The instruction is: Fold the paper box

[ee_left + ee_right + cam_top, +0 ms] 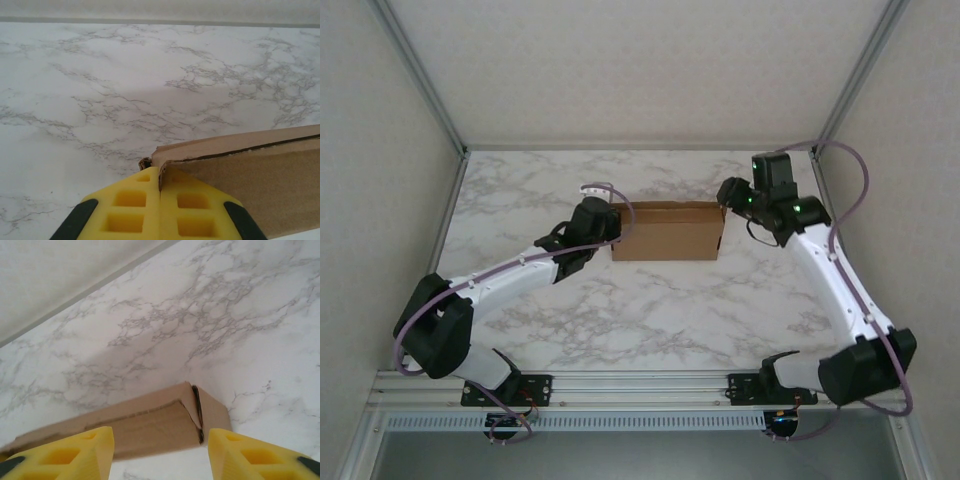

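Observation:
The paper box (pixel 667 231) stands only partly folded in the middle of the marble table. My left gripper (pixel 612 222) is at its left end. In the left wrist view the yellow fingers (pixel 131 205) are pressed together, and a thin cardboard edge of the paper box (pixel 250 185) runs into the seam between them at the left gripper (pixel 160 175). My right gripper (pixel 726 197) hovers at the box's far right corner. In the right wrist view it (pixel 160 440) stands open above the paper box (pixel 150 427), its fingers (pixel 85 452) apart with nothing gripped between them.
The marble table (pixel 650 310) is bounded by white walls with metal posts at the back and sides (pixel 440 110). Bare tabletop lies in front of and behind the box. A metal rail (pixel 640 385) with both arm bases runs along the near edge.

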Motion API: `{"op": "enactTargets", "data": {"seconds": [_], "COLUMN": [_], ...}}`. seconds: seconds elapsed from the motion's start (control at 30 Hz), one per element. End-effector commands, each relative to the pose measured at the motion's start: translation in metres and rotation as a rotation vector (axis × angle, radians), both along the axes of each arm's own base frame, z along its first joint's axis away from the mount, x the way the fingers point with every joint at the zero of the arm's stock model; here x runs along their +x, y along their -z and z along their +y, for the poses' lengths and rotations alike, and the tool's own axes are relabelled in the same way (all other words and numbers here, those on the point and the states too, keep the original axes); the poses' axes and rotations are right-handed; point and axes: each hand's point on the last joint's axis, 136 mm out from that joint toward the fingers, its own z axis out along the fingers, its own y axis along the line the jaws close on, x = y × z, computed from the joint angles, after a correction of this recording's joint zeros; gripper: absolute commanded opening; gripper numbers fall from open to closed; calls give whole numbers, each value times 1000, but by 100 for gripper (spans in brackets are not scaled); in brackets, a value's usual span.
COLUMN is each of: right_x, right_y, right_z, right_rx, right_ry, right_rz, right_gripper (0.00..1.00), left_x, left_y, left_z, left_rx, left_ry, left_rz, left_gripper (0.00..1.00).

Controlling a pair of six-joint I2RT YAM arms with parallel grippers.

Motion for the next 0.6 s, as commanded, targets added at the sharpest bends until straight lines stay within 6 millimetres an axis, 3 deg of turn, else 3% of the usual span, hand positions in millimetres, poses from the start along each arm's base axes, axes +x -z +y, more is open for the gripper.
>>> {"op": "enactTargets", "data": {"seconds": [0.0, 0.3, 0.57], "right_x": [2, 12, 26], "right_y": [16, 45, 42], "right_z": [-4, -2, 2], "right_rx": [20, 6, 26], "right_ry": [83, 79, 52], "right_rz": [96, 123, 95], "right_gripper": [52, 50, 47], "left_x": [-46, -49, -51], "left_y": [83, 79, 80], "left_z": [13, 12, 13], "left_rx": [212, 218, 219], "left_ry": [68, 69, 69], "left_rz": [269, 246, 241], "left_gripper": [4, 4, 4]}}
